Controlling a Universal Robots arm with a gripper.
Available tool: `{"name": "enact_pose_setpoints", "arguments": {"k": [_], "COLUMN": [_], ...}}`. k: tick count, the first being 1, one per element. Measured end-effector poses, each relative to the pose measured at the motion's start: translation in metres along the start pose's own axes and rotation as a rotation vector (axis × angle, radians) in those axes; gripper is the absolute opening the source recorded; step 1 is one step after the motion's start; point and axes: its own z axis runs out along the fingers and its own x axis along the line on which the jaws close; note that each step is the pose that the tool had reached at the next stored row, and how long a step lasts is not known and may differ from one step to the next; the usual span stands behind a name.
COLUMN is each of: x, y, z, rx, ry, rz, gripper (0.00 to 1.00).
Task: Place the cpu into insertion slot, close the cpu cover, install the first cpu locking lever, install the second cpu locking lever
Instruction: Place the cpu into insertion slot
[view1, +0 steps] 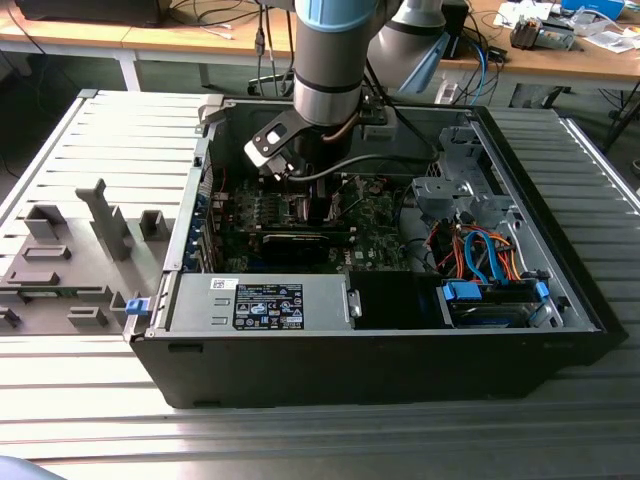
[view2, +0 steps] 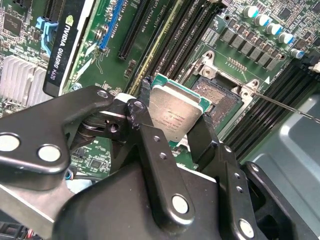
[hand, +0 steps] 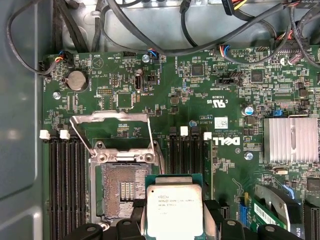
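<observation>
Hand (view2: 170, 122) grasps the cpu (view2: 176, 111) just beside the bare insertion slot (view2: 217, 97); cpu cover (hand: 110, 116) raised open

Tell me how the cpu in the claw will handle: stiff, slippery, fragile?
Likely stiff: the cpu is a flat plate with a metal top. Possibly slippery, since the claw grips it by its edges. Probably light, being thin.
</observation>
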Motion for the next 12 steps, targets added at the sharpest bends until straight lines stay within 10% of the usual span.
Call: {"name": "enact_pose_setpoints", "arguments": {"k": [12], "x": [0.0001], "y": [0.0000], "z": [0.0021], "rx": [0.0000], "ry": [0.0000], "rz": [0.000], "gripper": [0.54]}}
